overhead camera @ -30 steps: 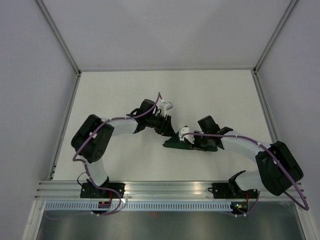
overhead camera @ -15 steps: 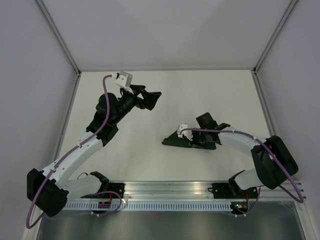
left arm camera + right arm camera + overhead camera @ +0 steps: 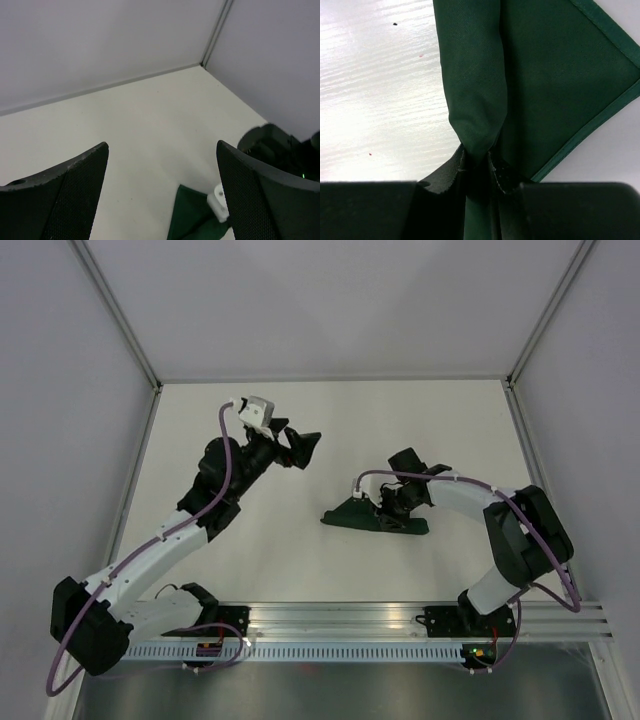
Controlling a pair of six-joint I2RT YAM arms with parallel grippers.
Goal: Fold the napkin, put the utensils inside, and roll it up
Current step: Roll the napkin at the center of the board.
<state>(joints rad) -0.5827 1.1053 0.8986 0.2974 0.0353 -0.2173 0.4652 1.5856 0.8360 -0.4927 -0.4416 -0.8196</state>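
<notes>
Right tool [image 3: 479, 161] pinches a raised fold of the napkin [image 3: 545, 75] — left tool [image 3: 161, 147] gapes wide above the table [image 3: 280, 550].

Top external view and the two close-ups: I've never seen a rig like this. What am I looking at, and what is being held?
Two robot arms are bolted at the near edge of a white table. The top view looks down from above and behind them. The other two pictures come from a camera on each wrist, so each shows its own arm's two-finger claw at the bottom.

On the table lies a dark green napkin, bunched into a rough fold. The right gripper is shut on a ridge of that cloth. The left gripper is open, holds nothing, and is well clear of the napkin on its left. No utensils show in any view.
</notes>
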